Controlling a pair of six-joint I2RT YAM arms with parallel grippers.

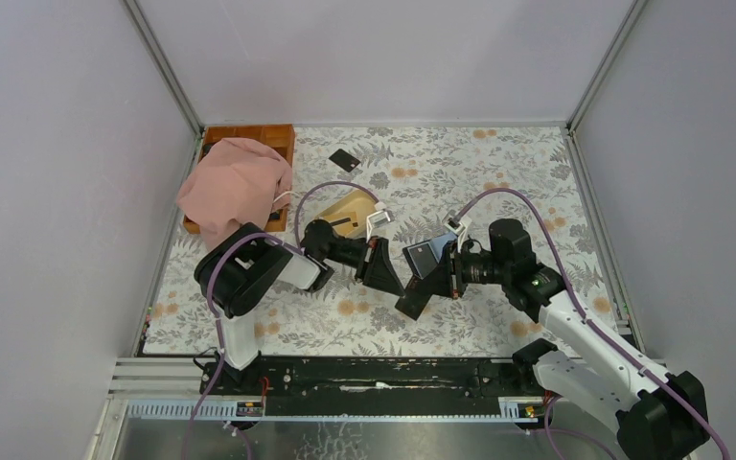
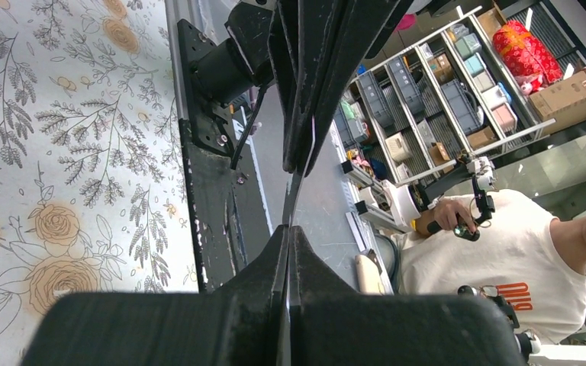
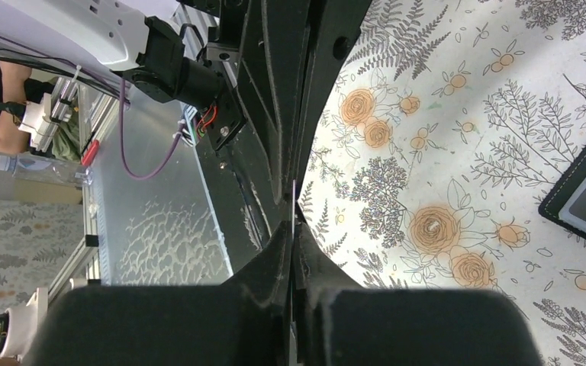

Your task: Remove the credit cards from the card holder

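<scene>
Floral cloth across the whole table, orange blooms and grey ferns. Plain grey walls on three sides, a black rail along the near edge.

Counting: two arms. One wooden tray far left, under one pink cloth. One beige dish mid-table. One credit card flat at the far side, well apart.

One card holder at centre between the pincers, open, blue-grey inside showing.

Left gripper clamped tight, right gripper clamped tight too, both pinching a thin black edge. Card or holder flap, cannot tell.
</scene>
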